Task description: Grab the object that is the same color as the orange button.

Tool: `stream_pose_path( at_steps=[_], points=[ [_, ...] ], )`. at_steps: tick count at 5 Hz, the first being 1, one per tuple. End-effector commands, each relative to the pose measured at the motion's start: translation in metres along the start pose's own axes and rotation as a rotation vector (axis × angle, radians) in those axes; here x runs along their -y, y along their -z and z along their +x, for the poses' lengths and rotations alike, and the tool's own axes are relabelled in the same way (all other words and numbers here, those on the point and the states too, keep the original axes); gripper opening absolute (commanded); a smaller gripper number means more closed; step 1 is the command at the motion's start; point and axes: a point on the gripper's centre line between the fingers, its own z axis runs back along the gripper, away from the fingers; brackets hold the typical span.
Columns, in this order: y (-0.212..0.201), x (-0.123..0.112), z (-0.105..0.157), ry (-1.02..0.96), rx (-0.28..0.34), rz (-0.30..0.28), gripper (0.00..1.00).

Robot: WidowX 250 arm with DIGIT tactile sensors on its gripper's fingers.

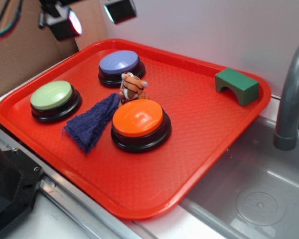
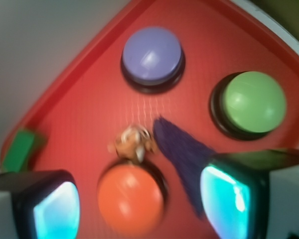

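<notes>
Orange tiger [image 2: 132, 143] blurred | claw [image 2: 139, 201] tips cropped, apart

The gripper [image 2: 139, 204] is showing two chunky black fingers [image 2: 37, 201] at the bottom of the wrist frame, their inner pads glowing cyan-white, with pale grey bodies behind them.

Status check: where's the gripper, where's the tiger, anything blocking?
Gripper open, high above tray. Plush tiger untouched, between orange button and purple button. Blue cloth beside it.
</notes>
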Motion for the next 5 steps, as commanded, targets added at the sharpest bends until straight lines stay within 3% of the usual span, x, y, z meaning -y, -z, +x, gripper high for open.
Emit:
stream_pose_path(
  at_steps=[1, 2, 4, 5],
  points=[
    [0.050, 0.011, 0.005, 0.021, 0.048, 0.034, 1.00],
    [0.081, 0.002, 0.012, 0.019, 0.039, 0.126, 1.00],
    [0.115, -0.017, 0.016, 0.012, -0.001, 0.248, 1.00],
    [0.115, -0.018, 0.013, 0.021, -0.007, 0.237, 0.86]
  ],
)
